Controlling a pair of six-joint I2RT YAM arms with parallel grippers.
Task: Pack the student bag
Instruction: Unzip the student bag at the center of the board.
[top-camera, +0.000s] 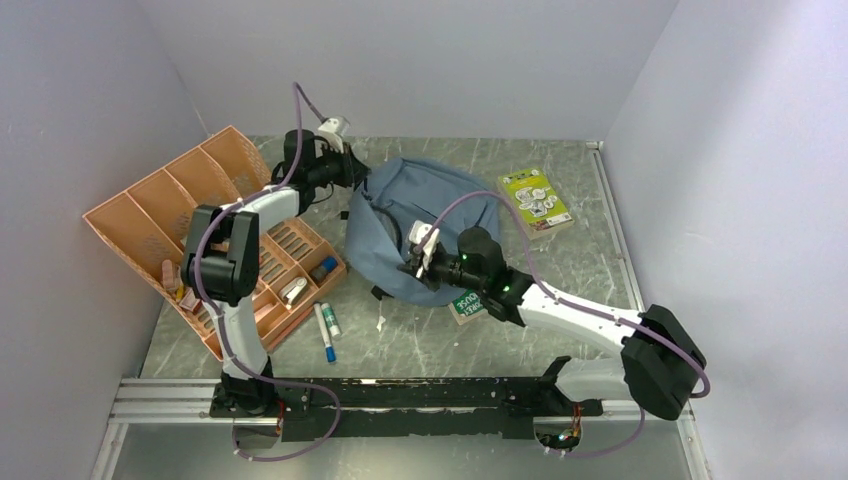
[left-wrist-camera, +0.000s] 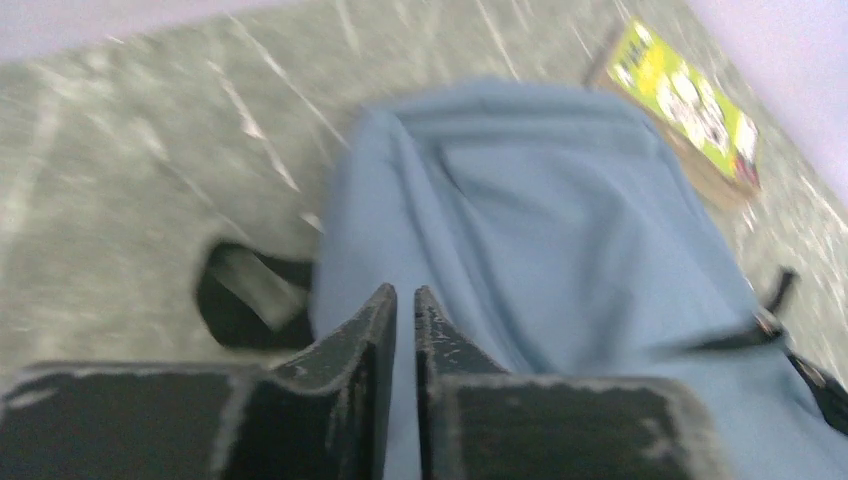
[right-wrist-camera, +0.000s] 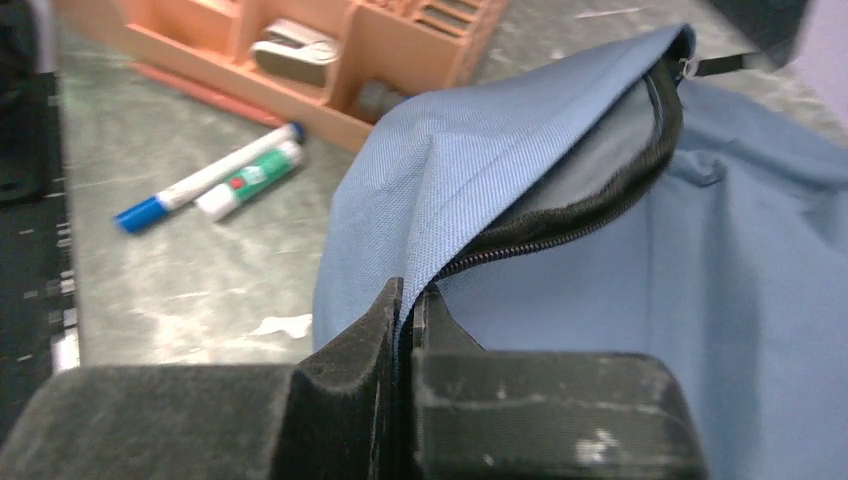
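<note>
Hard, flat, marbled grey-green surface (top-camera: 430, 345). Slumped in the middle of it is the student bag (top-camera: 430, 190): soft grey-blue weave, rounded, its black toothed zipper gaping. To its left sits a ribbed orange plastic tray (top-camera: 130, 215) with boxy compartments. At the bag's near edge, the right pincer (right-wrist-camera: 405, 300) is pressed tight on the fabric lip beside the zipper. Over the bag's far-left end is the left pincer (left-wrist-camera: 405, 310), with just a thin slit between its fingers. It's not pinching cloth.
</note>
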